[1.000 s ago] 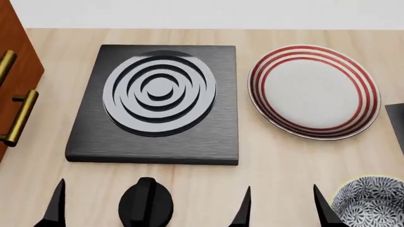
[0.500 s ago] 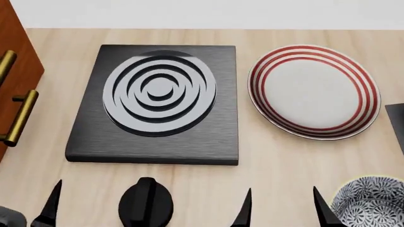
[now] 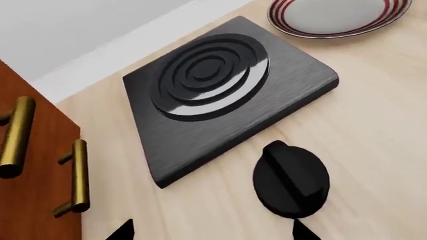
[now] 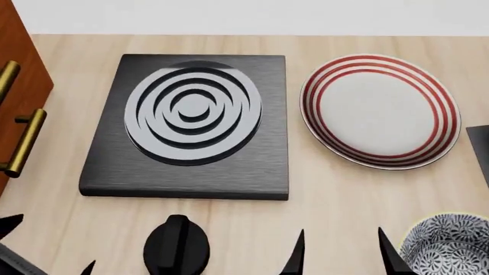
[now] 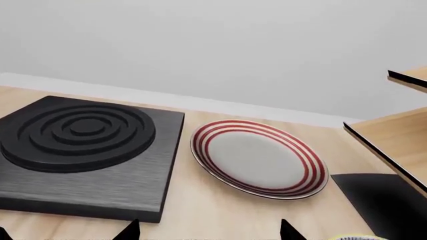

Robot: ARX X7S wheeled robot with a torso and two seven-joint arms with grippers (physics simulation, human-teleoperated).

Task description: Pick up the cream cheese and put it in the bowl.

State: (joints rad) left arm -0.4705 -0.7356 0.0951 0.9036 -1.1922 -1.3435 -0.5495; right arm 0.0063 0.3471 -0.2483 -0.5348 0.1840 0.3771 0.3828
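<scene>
The cream cheese is not in any view. The speckled black-and-white bowl [image 4: 450, 246] sits at the near right corner of the head view, partly cut off, and shows as a sliver [image 5: 353, 237] in the right wrist view. My right gripper [image 4: 342, 255] hangs open just left of the bowl, with only bare wood between its fingertips [image 5: 130, 231]. My left gripper [image 4: 50, 246] is at the near left corner, open and empty over the counter. In the left wrist view its fingertips [image 3: 303, 231] stand wide apart beside a black knob [image 3: 291, 180].
A black burner slab [image 4: 187, 123] lies mid-counter with the black knob [image 4: 176, 246] in front of it. To its right is a white red-ringed plate [image 4: 379, 110]. A wooden cabinet with brass handles [image 4: 23, 143] stands at the left. A dark slab [image 5: 383, 202] and wooden shelf [image 5: 393, 137] lie at the right.
My left gripper has swung to the left and lower in the head view, and its fingertips now sit at the corner. The right gripper, bowl and plate have not moved.
</scene>
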